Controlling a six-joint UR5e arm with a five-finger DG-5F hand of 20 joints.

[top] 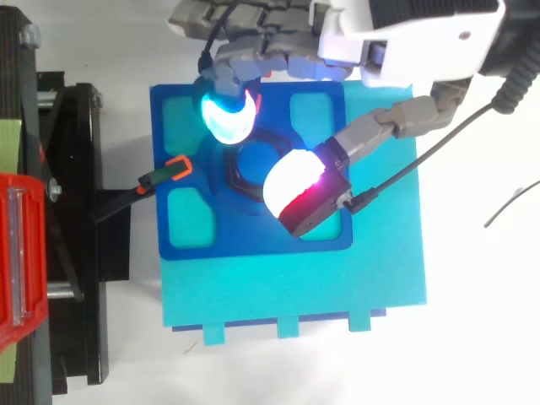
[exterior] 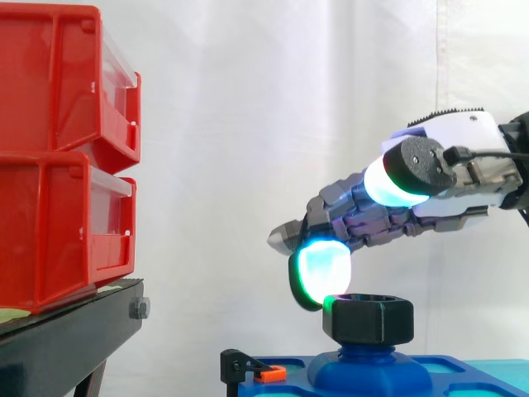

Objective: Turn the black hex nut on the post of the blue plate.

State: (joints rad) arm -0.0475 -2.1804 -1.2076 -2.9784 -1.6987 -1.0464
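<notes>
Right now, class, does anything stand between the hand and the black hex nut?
Nothing visible does. The hand hovers just above the black hex nut, one fingertip at its rim; the orange-tipped clamp sits aside.

In the side view, far off to the left of the hand (exterior: 372, 219), two red bins (exterior: 58, 157) with clear fronts sit stacked on a black stand (exterior: 74, 335), with a white curtain (exterior: 273, 107) behind. Below the hand, toward the stand, is a small black clamp (top: 167, 174) with an orange lever. A turquoise board (top: 371, 278) lies underneath, and a pale green strip (top: 7, 142) on the stand may be tape.
</notes>
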